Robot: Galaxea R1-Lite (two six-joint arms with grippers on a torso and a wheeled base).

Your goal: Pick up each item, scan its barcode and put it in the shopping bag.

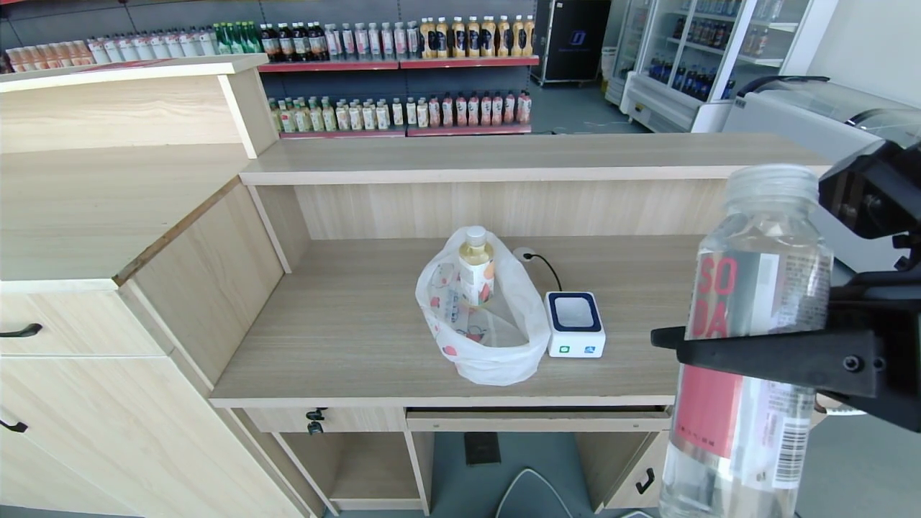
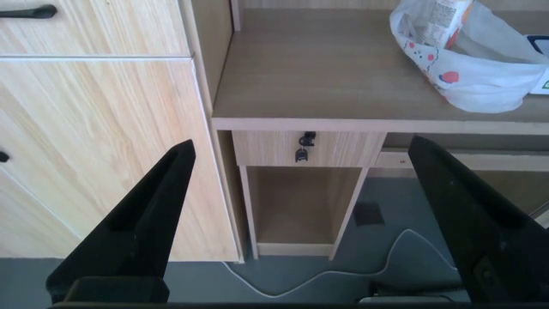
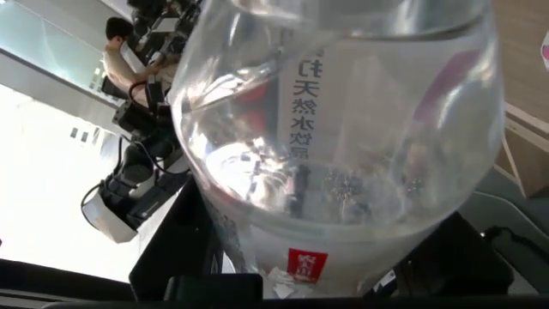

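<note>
A clear soda water bottle (image 1: pixel 763 273) with a pink-and-silver label hangs upright at the near right, above and in front of the desk's front edge. My right gripper (image 1: pixel 748 356) is shut on it around the middle, and the same bottle (image 3: pixel 343 154) looms close in the right wrist view. On the desk stands a white shopping bag (image 1: pixel 489 331) with a juice bottle (image 1: pixel 476 266) upright inside. A white barcode scanner (image 1: pixel 573 324) sits just right of the bag. My left gripper (image 2: pixel 302 146) is open and holds nothing, low in front of the desk, facing the drawer and open cubby left of the bag (image 2: pixel 480 69).
The wooden desk (image 1: pixel 345 324) has a raised counter ledge (image 1: pixel 504 162) behind it and a tall cabinet (image 1: pixel 108 237) to the left. Below the desktop are a keyed drawer (image 2: pixel 304 148) and open cubbies. The scanner's cable (image 1: pixel 547 267) runs to the back. Drink shelves stand far behind.
</note>
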